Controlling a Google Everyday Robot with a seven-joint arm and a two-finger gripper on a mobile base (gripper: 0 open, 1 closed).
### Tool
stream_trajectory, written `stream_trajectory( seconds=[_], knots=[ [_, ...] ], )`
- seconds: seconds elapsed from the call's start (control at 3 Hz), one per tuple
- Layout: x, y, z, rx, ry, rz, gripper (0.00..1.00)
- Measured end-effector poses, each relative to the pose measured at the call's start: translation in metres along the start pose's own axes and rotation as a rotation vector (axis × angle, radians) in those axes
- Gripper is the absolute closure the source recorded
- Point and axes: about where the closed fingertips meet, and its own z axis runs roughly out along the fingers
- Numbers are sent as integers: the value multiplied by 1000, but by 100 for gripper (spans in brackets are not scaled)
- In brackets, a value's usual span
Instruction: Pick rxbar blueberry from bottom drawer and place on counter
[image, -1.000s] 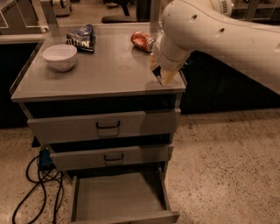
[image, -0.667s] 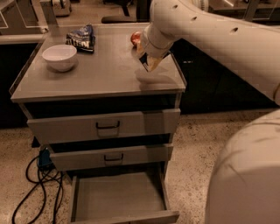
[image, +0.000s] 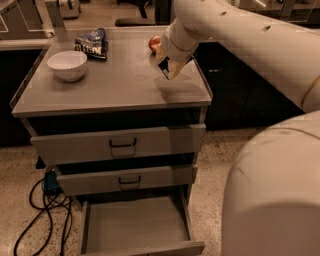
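Note:
My gripper (image: 169, 69) hangs just above the right part of the counter (image: 115, 87), pointing down. It is shut on a small dark flat bar, the rxbar blueberry (image: 167, 70), which shows between the fingers. The bar's lower end is close to the counter surface; I cannot tell if it touches. The bottom drawer (image: 135, 225) is pulled open below, and its flat grey floor is bare. My arm reaches in from the upper right and its elbow fills the lower right of the view.
A white bowl (image: 67, 65) sits at the counter's left. A blue-and-white chip bag (image: 92, 42) lies at the back. A red item (image: 153, 44) lies just behind the gripper. The two upper drawers (image: 120, 145) are partly open. Cables (image: 47, 210) lie on the floor at the left.
The gripper with the bar has moved left and farther back over the counter, from the right front edge toward the red item. The arm's elbow has swung into the lower right.

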Motion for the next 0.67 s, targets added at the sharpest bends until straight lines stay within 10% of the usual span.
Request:
stream_trajectory(
  seconds=[0.67],
  knots=[
    [-3, 20, 50, -111, -177, -52, 100]
  ],
)
